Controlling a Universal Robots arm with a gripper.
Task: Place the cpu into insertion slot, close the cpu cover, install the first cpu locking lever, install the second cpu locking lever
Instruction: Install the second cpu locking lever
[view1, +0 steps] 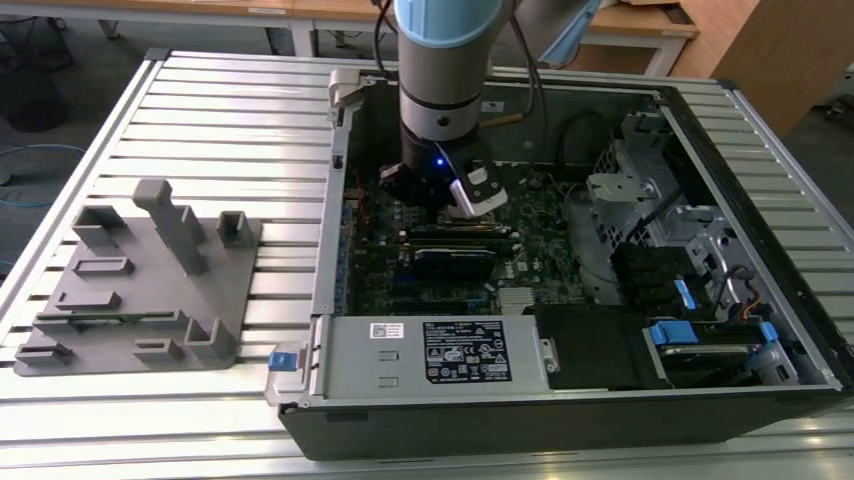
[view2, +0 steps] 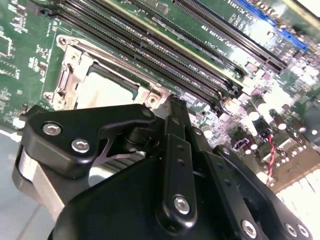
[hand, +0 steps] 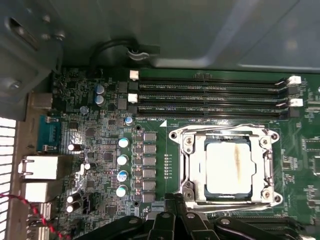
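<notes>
The cpu (hand: 228, 167), a pale square with a brownish streak, lies flat in the insertion slot (hand: 226, 142). The silver cpu cover (hand: 264, 165) is folded down around it. Thin wire levers run along the socket's edges (hand: 225, 128). My gripper (hand: 173, 199) is shut, with its black fingertips together right at one corner of the socket frame. In the second wrist view the gripper (view2: 172, 102) has its linkage in front, and the cpu (view2: 102, 92) and cover (view2: 75, 67) lie just beyond the tip. In the exterior view the gripper (view1: 430, 203) reaches down into the open computer case.
Long black memory slots (hand: 210, 95) run beside the socket, and a row of capacitors (hand: 122, 160) stands on its other side. A grey power-supply box (view1: 427, 350) sits at the case's front. A grey fixture (view1: 134, 280) stands on the slatted table at the exterior view's left.
</notes>
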